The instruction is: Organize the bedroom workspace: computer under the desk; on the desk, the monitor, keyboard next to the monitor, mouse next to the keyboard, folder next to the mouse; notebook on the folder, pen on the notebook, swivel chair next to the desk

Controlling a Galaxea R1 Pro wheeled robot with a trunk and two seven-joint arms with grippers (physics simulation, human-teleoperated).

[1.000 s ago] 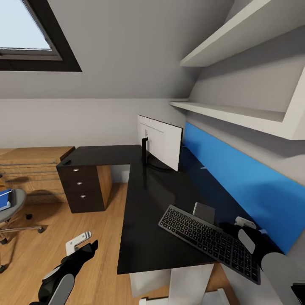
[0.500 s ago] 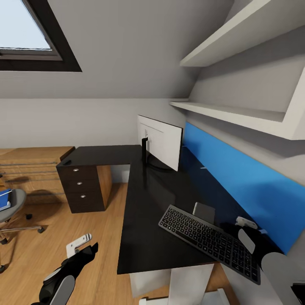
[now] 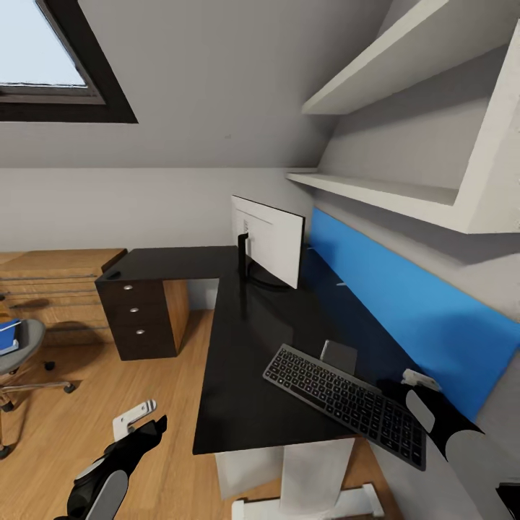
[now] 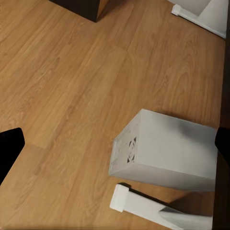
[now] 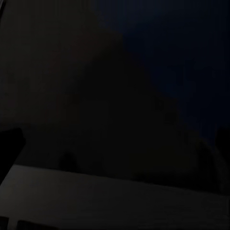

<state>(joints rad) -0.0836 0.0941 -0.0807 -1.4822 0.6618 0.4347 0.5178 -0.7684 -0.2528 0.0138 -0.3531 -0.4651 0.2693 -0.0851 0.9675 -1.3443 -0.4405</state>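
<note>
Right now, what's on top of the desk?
On the desk: the monitor at the far end, the keyboard overhanging the near edge, and a grey notebook just behind it. The right arm hides the corner beside the keyboard, so I can't tell what lies there.

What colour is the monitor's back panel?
White; the monitor shows its back best in the head view, standing on the black desk.

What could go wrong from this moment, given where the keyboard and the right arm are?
1. The keyboard lies askew with its near corner past the desk edge; a nudge could tip it off.
2. The right hand sits close beside the keyboard, so moving the arm may knock it.
3. The folder waits on the swivel chair, which might roll when reached for.
</note>
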